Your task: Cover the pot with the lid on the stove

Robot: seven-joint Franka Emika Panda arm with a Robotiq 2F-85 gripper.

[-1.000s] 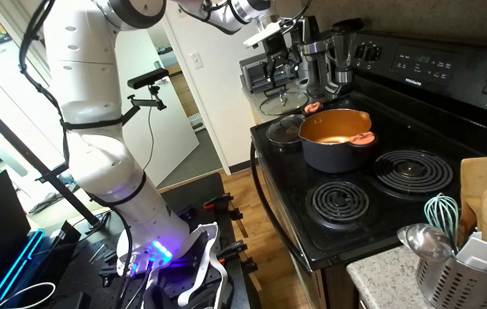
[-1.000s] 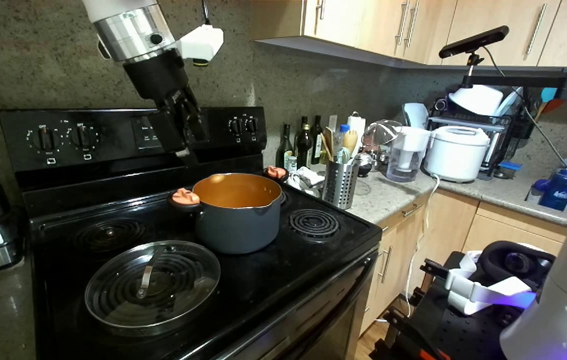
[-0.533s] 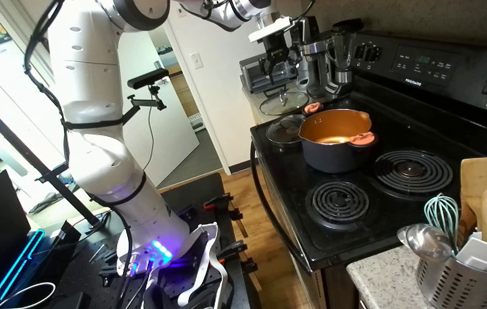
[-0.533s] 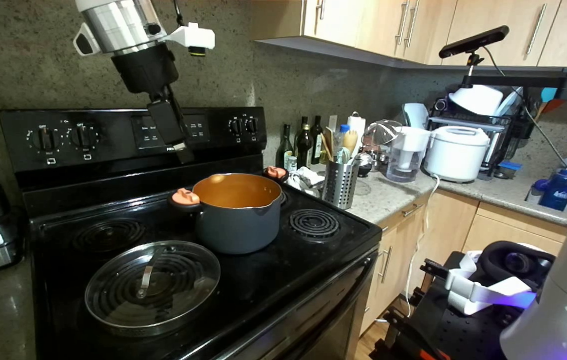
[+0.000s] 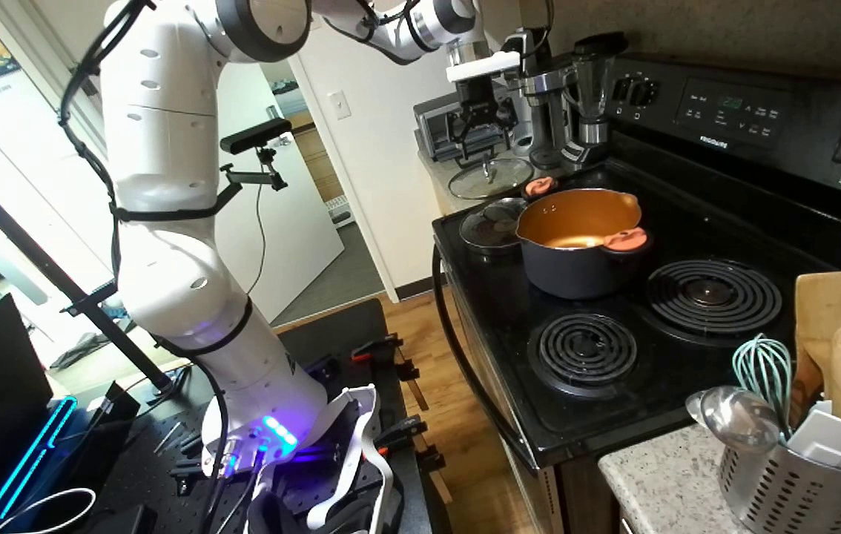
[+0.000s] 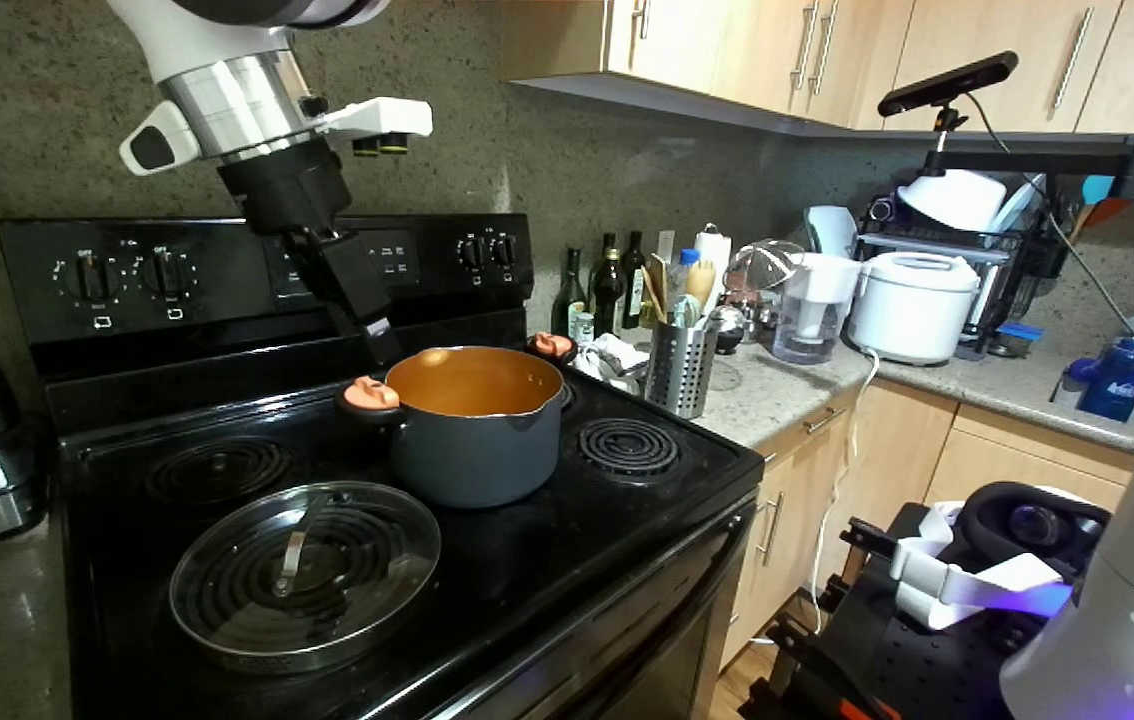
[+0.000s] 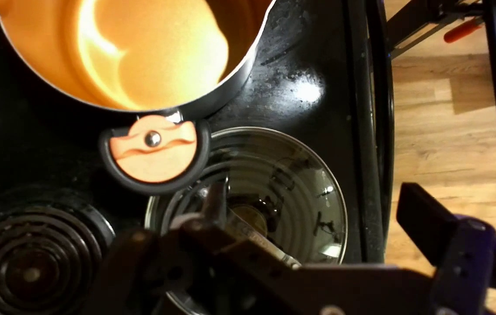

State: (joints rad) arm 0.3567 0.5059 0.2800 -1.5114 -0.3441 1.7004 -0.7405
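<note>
Orange-lined pot [image 5: 572, 263] stands uncovered on black coil stove [image 5: 495, 297] in exterior view; higher up, left of pot, we find Robotiq gripper [image 5: 486, 152] hanging in air, jaws parted. In exterior view we see glass lid [image 6: 307, 580] lying flat on stove's front corner, metal strap handle [image 6: 295, 548] on top, pot just beside it. Gripper hangs edge-on near pot's orange-topped side handle [image 6: 371, 393]. Wrist view: we see fingers [image 7: 425, 223] standing wide apart, hand released, one finger partly hiding lid; side handle overlaps lid's rim as seen from above.
</note>
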